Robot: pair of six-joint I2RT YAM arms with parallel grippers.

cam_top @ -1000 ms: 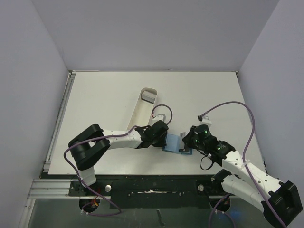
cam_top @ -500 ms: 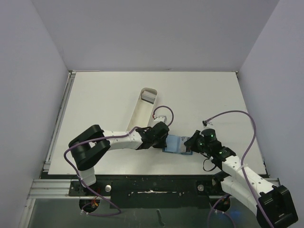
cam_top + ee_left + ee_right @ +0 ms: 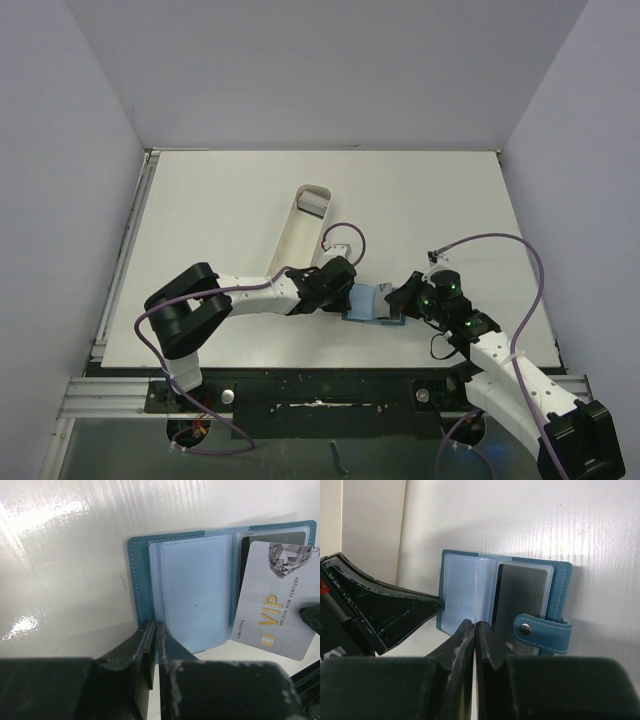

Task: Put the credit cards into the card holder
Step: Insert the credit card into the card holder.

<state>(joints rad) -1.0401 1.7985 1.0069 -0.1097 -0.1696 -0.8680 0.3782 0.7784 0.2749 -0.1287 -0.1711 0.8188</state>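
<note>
You have the card holder (image 3: pixel 192 587) lying open and flat on the desk (image 3: pixel 220 200), close to the front edge and between your two arms. Its lighter blue clear pockets face up inside the teal cover.

Your left hand (image 3: pixel 152 630) is clenched, with only a hairline between the fingers. Its tips sit right at the teal rim on the half of the holder nearest that arm (neither wrist view shows whether they nip the cover or merely press against it).

Your right hand (image 3: pixel 474 627) is clenched too, and it grasps the grey card (image 3: pixel 272 615). From its own wrist view you see only a pale sliver, edge-on, between the fingers. From the left wrist view you see a dark fingertip on the card's outer edge. That card carries gold "VIP" lettering. It sits tilted over the half of the holder nearest your right arm, with one long edge close to the fold and its near end overhanging the holder's edge.

Beneath it, a dark card (image 3: pixel 522 592) is in a clear pocket on that same half. The snap tab (image 3: pixel 545 630) folds across that card's near corner with its metal stud facing up.

The long white tray (image 3: pixel 298 230) lies on the desk beyond your left forearm, near the holder but not touching it.
</note>
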